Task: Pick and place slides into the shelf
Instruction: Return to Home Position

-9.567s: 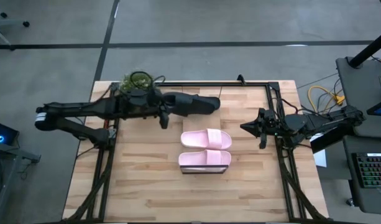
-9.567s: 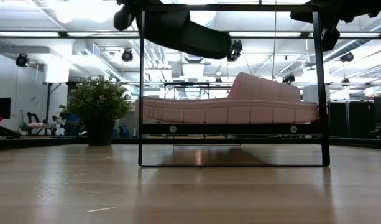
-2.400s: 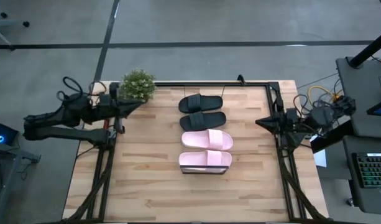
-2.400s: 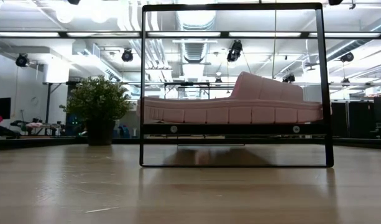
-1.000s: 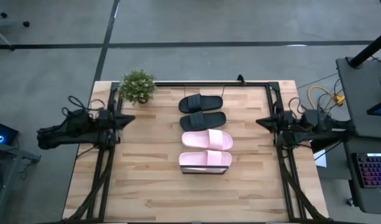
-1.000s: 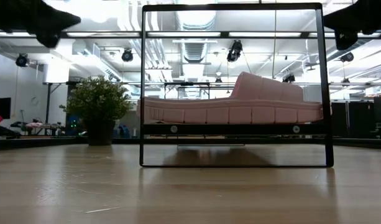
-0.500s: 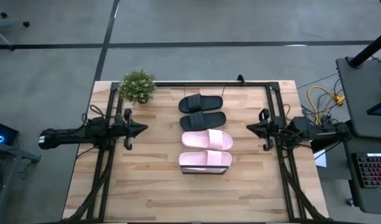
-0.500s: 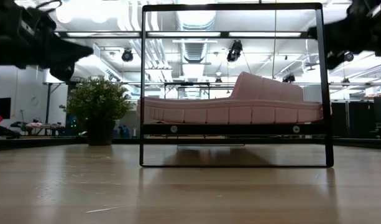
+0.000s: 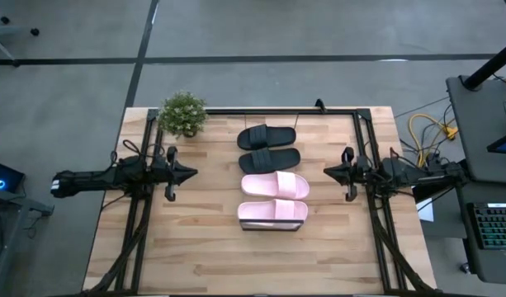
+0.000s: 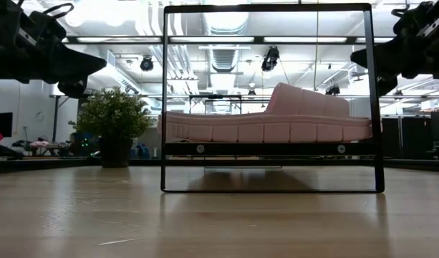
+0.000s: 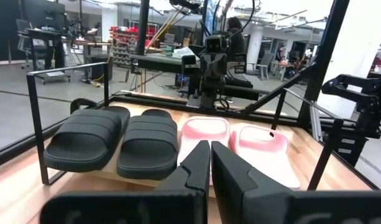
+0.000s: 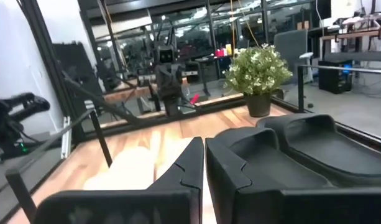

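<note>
Four slides lie side by side on the shelf [image 10: 269, 148], soles down. From the far end in the high view these are two black slides [image 9: 267, 136] [image 9: 270, 159], then two pale pink slides [image 9: 274, 186] [image 9: 272, 213]. The left wrist view shows the black pair [image 11: 115, 140] and the pink pair [image 11: 240, 140]. My left gripper [image 9: 191, 173] hovers shut to the left of the shelf, pointing at it. My right gripper [image 9: 327, 172] hovers shut to its right, also pointing at it. Neither touches anything.
A potted plant [image 9: 183, 113] stands at the table's far-left corner. The shelf's thin dark frame [image 10: 164, 100] rises around the slides. Bare plank tabletop [image 9: 195, 247] lies near and to both sides of the shelf. Cables and a desk sit beyond the table's right edge.
Both arms have come down. The left gripper has moved toward the table's left and the right gripper has hardly moved sideways; both now point at the shelf. The black slides have been set down on the shelf; the pink slides have stayed put.
</note>
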You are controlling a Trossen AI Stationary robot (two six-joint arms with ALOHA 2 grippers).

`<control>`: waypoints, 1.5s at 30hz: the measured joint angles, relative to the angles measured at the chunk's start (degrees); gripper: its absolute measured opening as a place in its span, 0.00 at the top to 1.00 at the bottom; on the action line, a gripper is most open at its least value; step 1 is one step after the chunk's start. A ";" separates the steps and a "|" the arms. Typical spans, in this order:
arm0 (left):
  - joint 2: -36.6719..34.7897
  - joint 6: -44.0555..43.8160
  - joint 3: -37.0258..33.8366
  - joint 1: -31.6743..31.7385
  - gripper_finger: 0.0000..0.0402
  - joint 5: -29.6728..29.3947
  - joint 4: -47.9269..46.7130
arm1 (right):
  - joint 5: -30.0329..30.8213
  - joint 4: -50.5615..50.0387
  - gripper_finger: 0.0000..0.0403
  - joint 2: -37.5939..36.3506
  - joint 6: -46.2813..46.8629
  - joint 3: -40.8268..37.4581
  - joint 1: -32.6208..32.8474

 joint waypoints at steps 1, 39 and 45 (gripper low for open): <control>0.00 -0.05 0.00 0.01 1.00 -0.01 0.01 | 0.03 0.09 0.98 -0.03 0.03 0.00 0.00; 1.61 -0.02 -0.15 0.01 1.00 -0.49 0.04 | -0.17 -1.36 0.98 0.39 -1.01 0.04 -0.13; 1.51 -0.02 -0.15 0.01 1.00 -0.49 0.04 | -0.17 -1.38 0.98 0.39 -1.01 0.04 -0.13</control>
